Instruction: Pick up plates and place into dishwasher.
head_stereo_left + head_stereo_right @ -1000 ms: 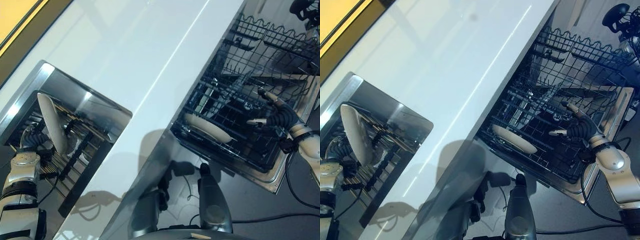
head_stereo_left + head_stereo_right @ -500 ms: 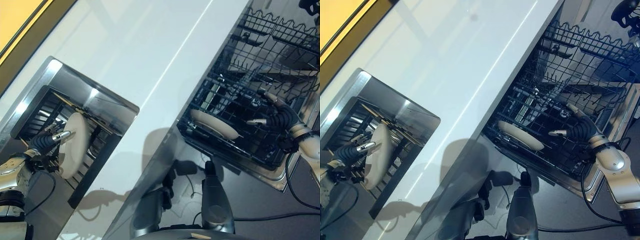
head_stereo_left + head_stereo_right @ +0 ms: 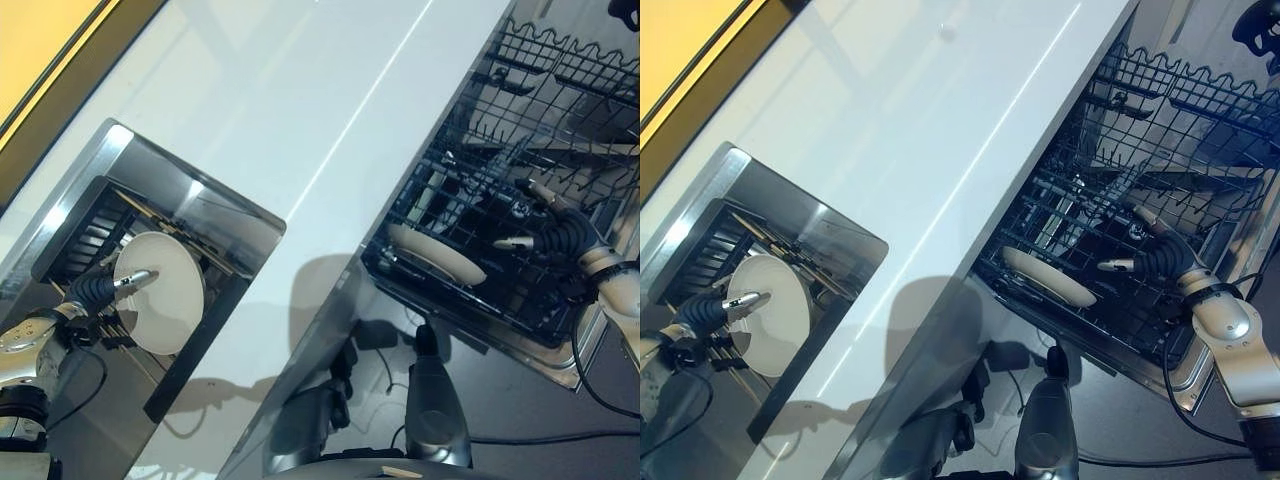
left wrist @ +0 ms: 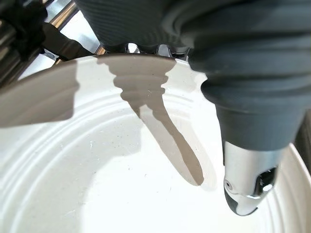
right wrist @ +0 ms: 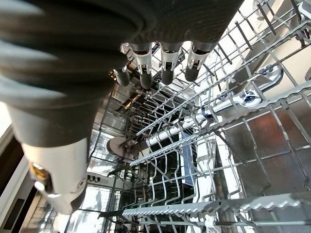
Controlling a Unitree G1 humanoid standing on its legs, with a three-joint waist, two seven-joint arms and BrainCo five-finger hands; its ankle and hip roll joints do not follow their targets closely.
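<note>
1. The plate at the left hand is sitting over the sink at the left end of the white counter, on the dark drying rack inside the basin. It is turning its round face up toward the head camera.

2. The left hand is open around this plate at its edge: the thumb is lying across the plate's front face, and the other fingers are reaching behind the rim, so I am judging it not yet a pinch hold.

3. The step in hand looks like the pick-up, with the plate still resting on the rack and not yet travelling.

4. The right hand is hovering over the dishwasher's lower basket, fingers relaxed and spread, holding nothing.

5. A second plate is already lying tilted in that basket, near its front edge and apart from the right hand.

6. The next move is probably calling for gripping the plate and carrying it across the counter toward the open dishwasher, and perhaps passing it to the right hand.

7. The plate is looking plain white, glossy and round, with faint rings around a shallow well. It is likely hard and slippery, so a pinch could be slipping if the plate tilts.
</note>
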